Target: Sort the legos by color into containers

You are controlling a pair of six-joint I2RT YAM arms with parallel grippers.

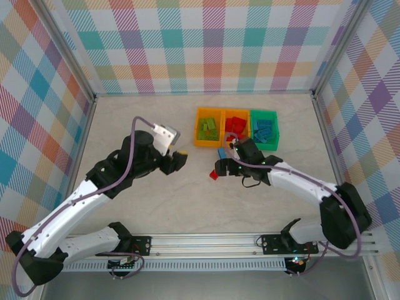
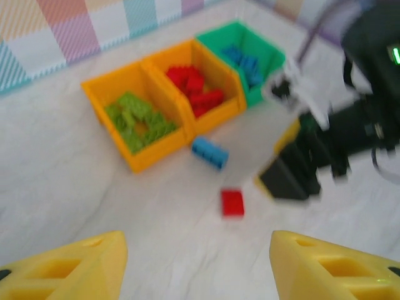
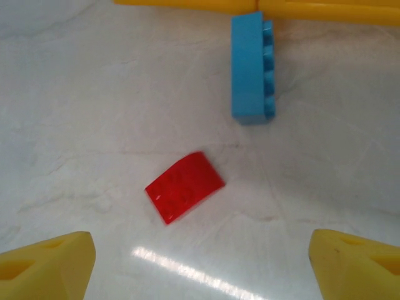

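Mostly sorted: bins (image 1: pixel 197 128) at table's (image 1: pixel 187 206) far middle held legos (image 1: pixel 236 125) by colour. Outstanding: red brick (image 3: pixel 184 187) and blue brick (image 3: pixel 252 69) lay loose before them. Over red brick hung right gripper (image 3: pixel 200 262), jaws apart; left gripper (image 2: pixel 200 262) likewise apart, empty.

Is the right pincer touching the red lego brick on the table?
Apart. The right wrist view shows bare table between the red lego brick and both yellow fingertips of the open right pincer.
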